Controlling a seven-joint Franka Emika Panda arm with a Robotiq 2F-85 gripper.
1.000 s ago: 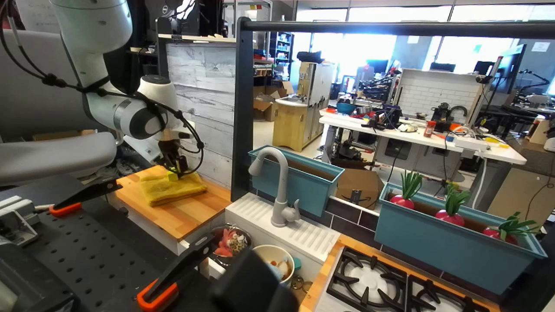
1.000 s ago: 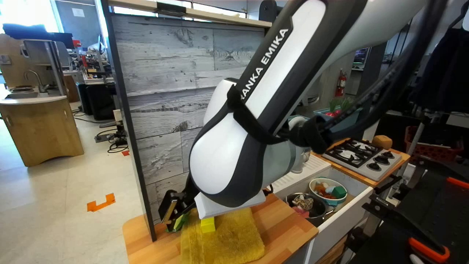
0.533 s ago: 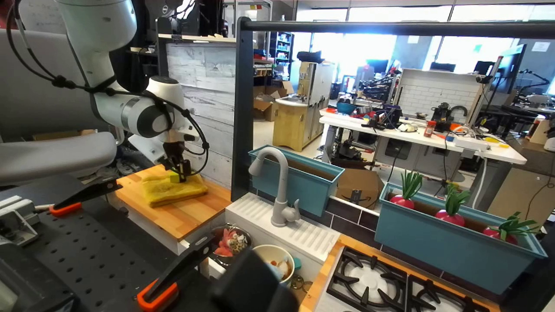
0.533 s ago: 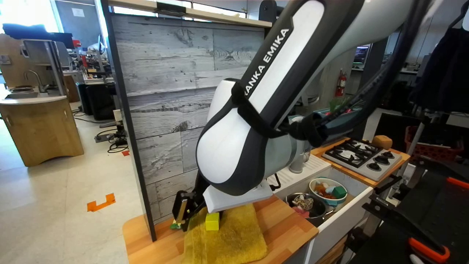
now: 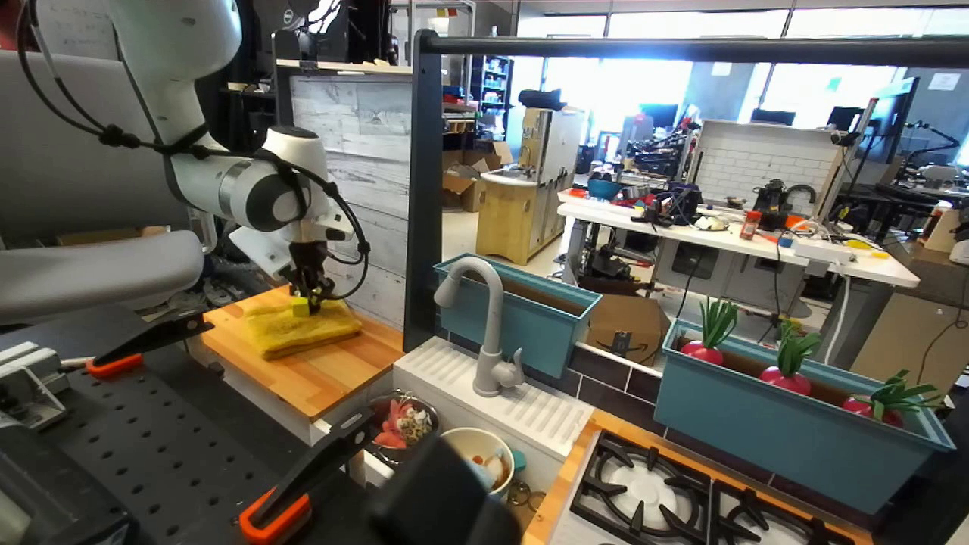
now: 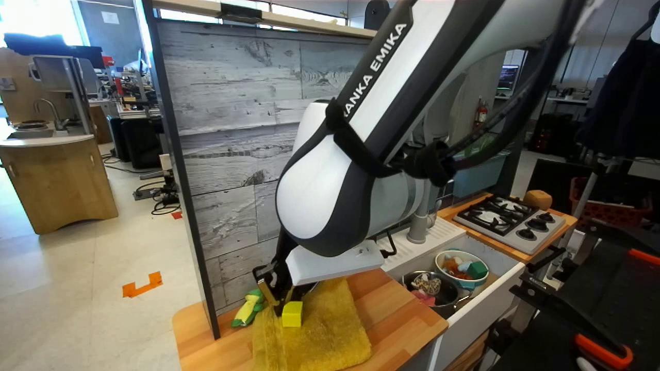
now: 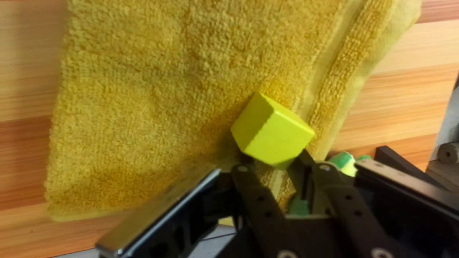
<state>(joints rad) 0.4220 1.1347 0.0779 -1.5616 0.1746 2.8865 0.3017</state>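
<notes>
Wrist view: yellow block [image 7: 274, 130] set cornerwise just beyond the tips of the gripper [image 7: 276, 161], two broad faces and a strip of a third showing. Pincer drawn partly in, a fingertip near each lower flank; reads as not pinching the block. Mustard towel [image 7: 154, 89] beneath, ribbed band along its right-hand edge, block overlapping the band in view. Whether the block's underside presses the pile, cannot tell. Striped wooden countertop [image 7: 401, 107] showing on both sides of the towel. Green-and-yellow item [image 7: 344, 163] partly hidden behind the finger linkage.

In an exterior view: white arm [image 5: 250, 193] bent, coming down from upper left, black cable [image 5: 83, 129] strapped along it. Gripper pointing down over the towel, which lies folded on the countertop. Block a small bright patch beside the dark fingers. Grey plank-look panel [image 5: 356, 189] upright behind. To the right, pale grey faucet [image 5: 492, 341], short blue-green planter [image 5: 522, 303] behind it, long planter [image 5: 780, 431] holding three radishes [image 5: 787, 381] with green tops.

In an exterior view: arm lettering [image 6: 376, 69] partly legible, forearm slanting down to the gripper beside the panel. Block over the towel, on the near side of the fingers, top and side face visible. Green-and-yellow item on the countertop at the towel's edge, just left of the gripper as seen here. Farther right, white-walled recess [image 6: 487, 303] with dark pot [image 6: 447, 296] and pale bowl [image 6: 466, 284], small things in both; beyond, stove [image 6: 515, 241], black grates, dark knobs
</notes>
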